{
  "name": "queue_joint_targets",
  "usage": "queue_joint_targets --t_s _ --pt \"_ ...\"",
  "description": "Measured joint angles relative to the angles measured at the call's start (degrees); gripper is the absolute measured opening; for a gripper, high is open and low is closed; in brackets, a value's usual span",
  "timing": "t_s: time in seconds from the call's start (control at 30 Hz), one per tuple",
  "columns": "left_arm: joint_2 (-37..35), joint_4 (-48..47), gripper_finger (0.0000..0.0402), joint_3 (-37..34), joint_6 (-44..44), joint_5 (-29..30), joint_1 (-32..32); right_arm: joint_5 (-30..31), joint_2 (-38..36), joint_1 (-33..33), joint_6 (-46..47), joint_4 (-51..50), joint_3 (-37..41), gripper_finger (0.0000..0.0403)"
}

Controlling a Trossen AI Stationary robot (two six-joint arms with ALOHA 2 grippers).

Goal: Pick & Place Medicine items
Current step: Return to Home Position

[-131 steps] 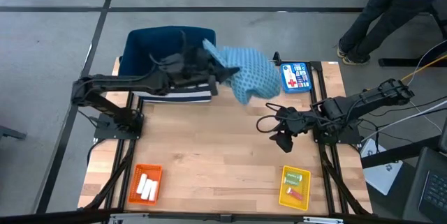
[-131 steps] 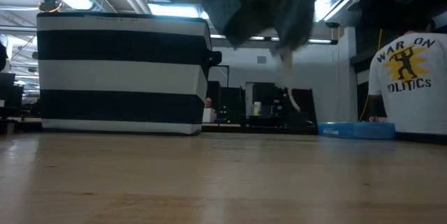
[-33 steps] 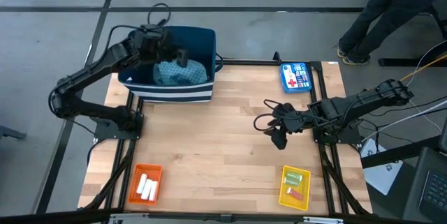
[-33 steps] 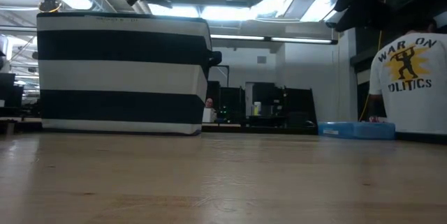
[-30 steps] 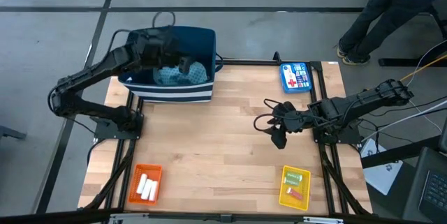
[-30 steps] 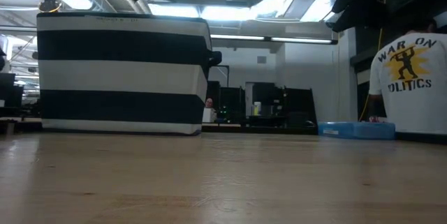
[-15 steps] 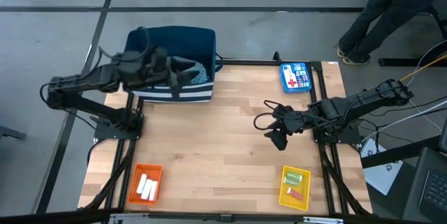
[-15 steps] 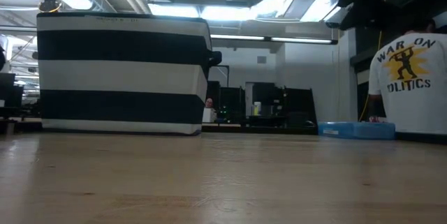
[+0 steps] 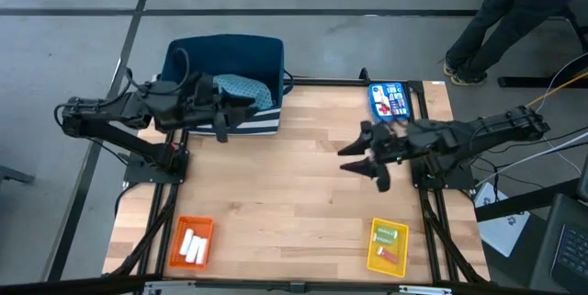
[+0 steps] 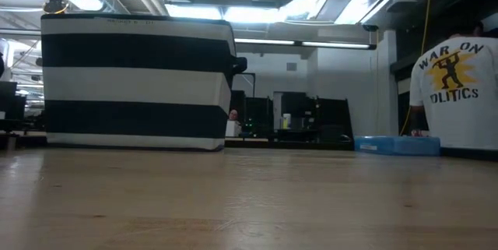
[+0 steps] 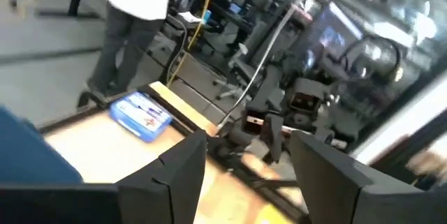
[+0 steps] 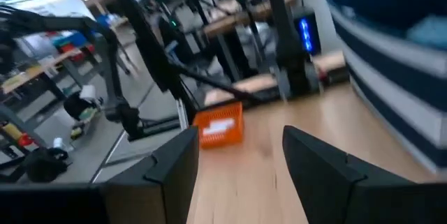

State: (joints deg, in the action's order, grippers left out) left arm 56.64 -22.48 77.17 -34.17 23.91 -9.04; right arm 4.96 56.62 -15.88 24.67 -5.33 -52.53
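White stick-like tubes (image 9: 192, 245) lie in an orange tray (image 9: 177, 240) at the near left. A pale green piece (image 9: 388, 233) and a pink-red piece (image 9: 390, 256) lie in a yellow tray (image 9: 372, 256) at the near right. My left gripper (image 9: 234, 113) hovers open over the front wall of the striped bin (image 9: 230, 126) and points toward the table's right. My right gripper (image 9: 361, 162) hangs open above the table's right half and points left. In the wrist views nothing is between the fingers of my left gripper (image 11: 248, 165) or my right gripper (image 12: 241, 161).
A teal patterned cloth (image 9: 241, 89) lies inside the bin at the far left. A flat blue box with a red cross (image 9: 389, 100) lies at the far right corner. Bare wood (image 9: 285, 203) spreads between the two trays. A person (image 9: 514, 10) stands beyond the far right corner.
My left gripper has drawn back from over the bin's inside toward the near and left, and now hovers over the bin's front wall. The teal cloth stays in the bin. My right arm has stretched out, and its gripper has turned and shifted a little toward the far edge.
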Motion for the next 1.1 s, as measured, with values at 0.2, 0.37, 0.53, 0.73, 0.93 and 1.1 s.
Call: queue_joint_targets --t_s 0.2,0.37,0.53,0.73,0.93,1.1 --pt "0.0 10.3 0.0202 0.0 8.5 -16.2 -1.4 -0.1 -6.6 0.2 1.9 0.8 0.0 0.0208" --pt "0.2 13.0 0.0201 0.1 21.3 -20.3 -6.9 -2.8 -10.1 -1.2 4.5 5.8 0.0 0.0208" --pt "-1.0 8.2 0.0201 -1.0 24.3 -13.7 -11.3 2.2 -16.4 -4.7 -2.9 -0.1 0.0 0.0208" --pt "-8.6 22.6 0.0201 -13.9 27.6 -11.9 -16.3 8.2 -28.5 -7.8 -10.9 -5.9 0.0 0.0208" --pt "-15.1 39.6 0.0203 -32.4 29.1 -2.1 -22.1 2.0 -35.6 -8.3 -14.0 -8.6 2.0 0.0208" --pt "-16.1 52.7 0.02 -42.3 31.9 -0.4 -23.5 0.1 -42.3 -8.3 -11.8 0.1 14.4 0.0208"
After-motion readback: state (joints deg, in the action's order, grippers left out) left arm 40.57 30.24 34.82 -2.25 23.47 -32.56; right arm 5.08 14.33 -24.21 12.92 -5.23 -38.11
